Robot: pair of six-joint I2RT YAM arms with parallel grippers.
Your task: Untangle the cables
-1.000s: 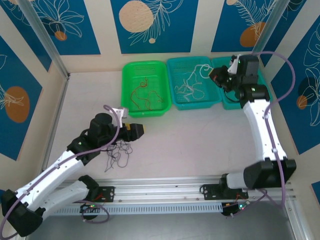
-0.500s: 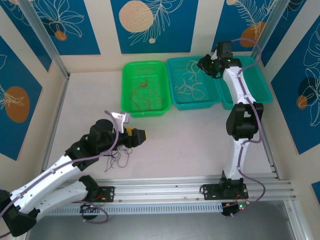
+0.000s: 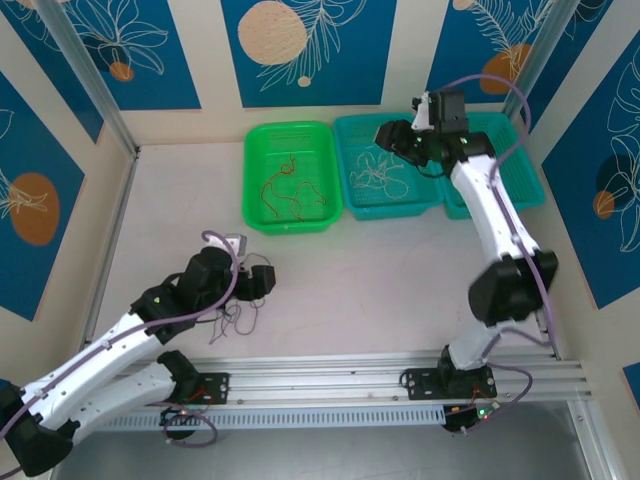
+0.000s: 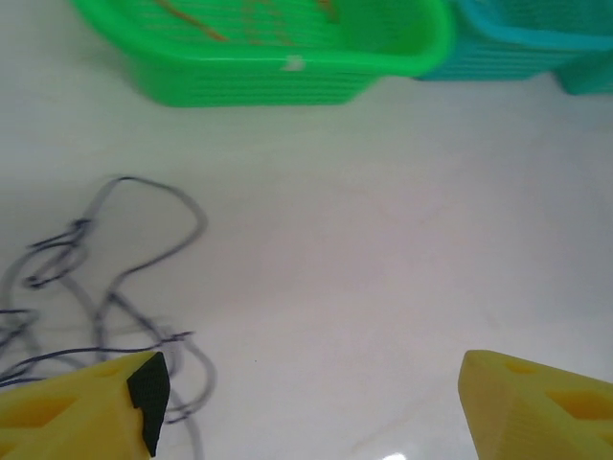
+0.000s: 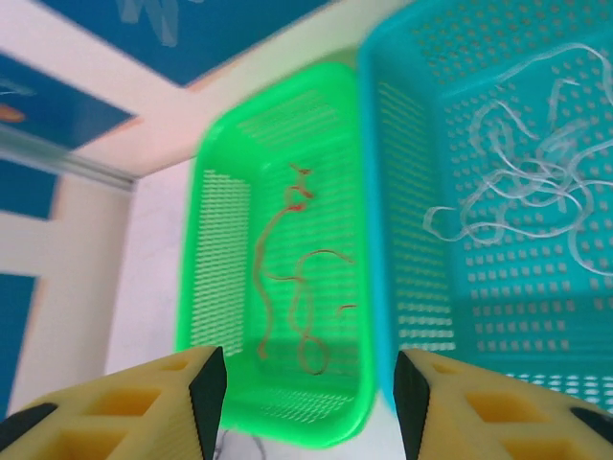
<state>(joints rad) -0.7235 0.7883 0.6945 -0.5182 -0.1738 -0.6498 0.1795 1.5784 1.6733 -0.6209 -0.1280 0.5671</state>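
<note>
Pale table, three baskets at the back, loose wires near the front.

Here's the table point(image 3: 400, 290): pale pinkish-white, smooth, w/ a bit of glare in the left wrist view. Along the far edge by the back wall, green basket point(image 3: 290, 228) on the L, teal basket point(image 3: 390, 210) just beside it on its R, rims look to touch. A second teal basket point(image 3: 518, 165) comes right after, so 3 in a row, all sitting flat. Near-L part of the top: dark cables point(image 3: 235, 318), thin purple-black strands in a loose clump w/ loops spreading out. They lie straight on the surface, well apart from the baskets. Alu rail point(image 3: 330, 375) runs L to R along the near edge.
</note>
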